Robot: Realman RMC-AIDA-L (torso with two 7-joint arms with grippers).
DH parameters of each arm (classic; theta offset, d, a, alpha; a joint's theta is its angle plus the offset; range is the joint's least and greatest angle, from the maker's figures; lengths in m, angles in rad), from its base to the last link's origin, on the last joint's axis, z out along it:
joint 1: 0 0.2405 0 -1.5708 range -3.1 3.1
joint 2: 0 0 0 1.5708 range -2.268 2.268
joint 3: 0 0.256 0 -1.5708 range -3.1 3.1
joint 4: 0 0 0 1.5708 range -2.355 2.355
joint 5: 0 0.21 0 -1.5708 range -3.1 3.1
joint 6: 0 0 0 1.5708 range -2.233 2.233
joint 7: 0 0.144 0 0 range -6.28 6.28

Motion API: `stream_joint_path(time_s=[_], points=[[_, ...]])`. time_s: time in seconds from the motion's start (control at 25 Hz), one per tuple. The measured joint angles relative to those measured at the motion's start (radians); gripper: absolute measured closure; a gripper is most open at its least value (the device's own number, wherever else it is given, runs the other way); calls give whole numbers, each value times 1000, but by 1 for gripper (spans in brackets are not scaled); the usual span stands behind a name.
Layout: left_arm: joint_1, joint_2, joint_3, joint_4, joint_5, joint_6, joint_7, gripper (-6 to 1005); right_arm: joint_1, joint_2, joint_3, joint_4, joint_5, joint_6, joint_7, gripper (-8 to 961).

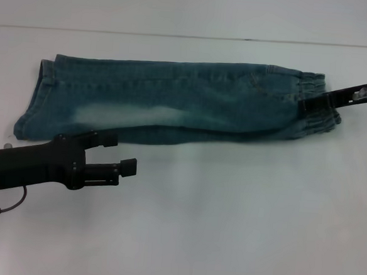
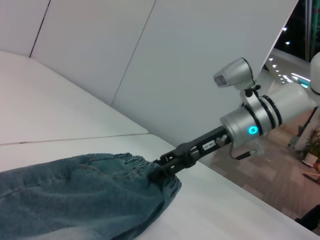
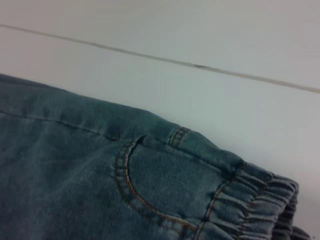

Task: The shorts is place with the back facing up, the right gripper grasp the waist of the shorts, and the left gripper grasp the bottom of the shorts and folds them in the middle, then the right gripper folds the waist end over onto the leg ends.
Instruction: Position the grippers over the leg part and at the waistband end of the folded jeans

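The blue-green denim shorts lie folded lengthwise into a long strip across the white table. The waist of the shorts is at the right, and the leg ends are at the left. My right gripper reaches in from the right and is open at the gathered waist, as the left wrist view shows. My left gripper hovers just in front of the strip's near edge, open and holding nothing. The right wrist view shows a pocket seam beside the elastic.
A seam line runs across the table behind the shorts. Bare white tabletop fills the front half of the head view. In the left wrist view, white wall panels stand behind the table.
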Motion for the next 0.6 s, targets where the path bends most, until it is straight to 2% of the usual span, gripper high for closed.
stream_joint_path(time_s=[0.28,0.6], points=[[-2,-3,13,0,-1,-10,0,48,-2,13,-5,-5,43,-10,-42,16],[3,-7,20,0,-1,-25,0,48,-13,-7,4,-34,111,-124,-71,21]])
